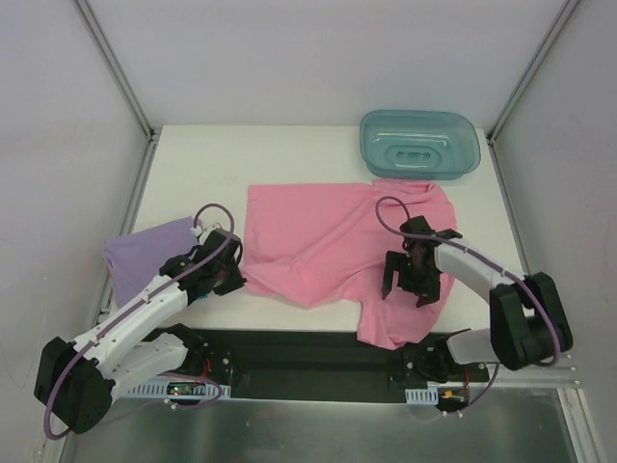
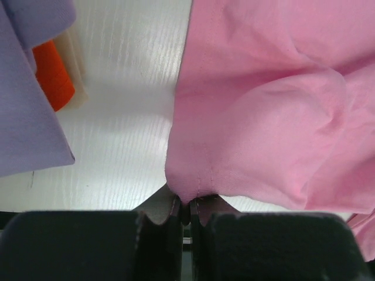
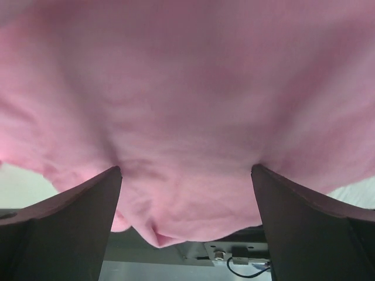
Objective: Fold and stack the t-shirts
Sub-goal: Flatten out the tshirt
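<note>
The pink t-shirt (image 1: 318,236) lies crumpled in the middle of the white table, and its near right part hangs over the front edge. My left gripper (image 1: 234,280) is shut on the shirt's left hem; the left wrist view shows the pinch (image 2: 186,202) with pink cloth (image 2: 269,105) bunched beyond it. My right gripper (image 1: 413,285) is open over the shirt's right part; in the right wrist view (image 3: 187,175) the pink cloth (image 3: 187,88) fills the space between the spread fingers (image 3: 88,222). The lavender t-shirt (image 1: 145,256) lies folded at the left edge, partly under my left arm, and also shows in the left wrist view (image 2: 29,111).
A translucent teal tub (image 1: 419,145) stands at the back right corner, touching the pink shirt's far edge. An orange object (image 2: 53,76) shows beside the lavender cloth. White walls enclose the table (image 1: 212,164) on three sides.
</note>
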Action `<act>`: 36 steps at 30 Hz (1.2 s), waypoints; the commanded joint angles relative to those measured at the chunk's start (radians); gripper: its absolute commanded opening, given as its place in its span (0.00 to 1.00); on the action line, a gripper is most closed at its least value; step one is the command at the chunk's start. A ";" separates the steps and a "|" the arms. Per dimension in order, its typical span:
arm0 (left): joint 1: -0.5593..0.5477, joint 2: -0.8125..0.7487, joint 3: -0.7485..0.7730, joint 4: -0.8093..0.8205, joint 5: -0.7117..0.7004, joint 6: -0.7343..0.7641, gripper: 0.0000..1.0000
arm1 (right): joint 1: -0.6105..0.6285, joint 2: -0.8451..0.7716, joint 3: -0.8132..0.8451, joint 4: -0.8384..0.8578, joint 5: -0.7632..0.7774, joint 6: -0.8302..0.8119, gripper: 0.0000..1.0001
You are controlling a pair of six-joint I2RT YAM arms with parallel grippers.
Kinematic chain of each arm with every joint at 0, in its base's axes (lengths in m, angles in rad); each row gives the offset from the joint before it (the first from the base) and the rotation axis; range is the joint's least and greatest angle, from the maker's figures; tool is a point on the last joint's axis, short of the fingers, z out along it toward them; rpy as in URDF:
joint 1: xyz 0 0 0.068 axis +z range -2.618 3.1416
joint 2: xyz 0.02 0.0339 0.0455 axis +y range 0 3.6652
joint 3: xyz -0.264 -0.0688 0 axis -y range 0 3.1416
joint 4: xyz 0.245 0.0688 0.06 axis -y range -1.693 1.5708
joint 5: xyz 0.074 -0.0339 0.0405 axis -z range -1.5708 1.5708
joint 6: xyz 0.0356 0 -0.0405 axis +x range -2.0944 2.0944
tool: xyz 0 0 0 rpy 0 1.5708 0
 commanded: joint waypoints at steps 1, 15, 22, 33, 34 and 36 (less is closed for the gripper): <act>0.024 0.035 0.071 -0.030 -0.067 0.027 0.00 | -0.062 0.152 0.110 0.122 -0.083 -0.025 0.97; 0.145 0.231 0.195 0.023 -0.049 0.116 0.00 | -0.174 0.556 0.600 0.089 -0.002 -0.135 0.97; 0.153 0.253 0.215 0.037 -0.019 0.136 0.00 | -0.173 0.395 0.536 0.064 -0.011 -0.155 0.97; 0.153 0.124 0.111 0.053 0.019 0.148 0.00 | -0.375 -0.145 0.154 -0.118 0.078 -0.030 0.97; 0.153 0.103 0.102 0.057 0.019 0.145 0.00 | -0.422 -0.162 0.108 -0.126 0.061 -0.017 0.97; 0.153 0.084 0.080 0.062 0.025 0.144 0.00 | -0.551 -0.197 0.071 -0.135 -0.009 -0.014 0.97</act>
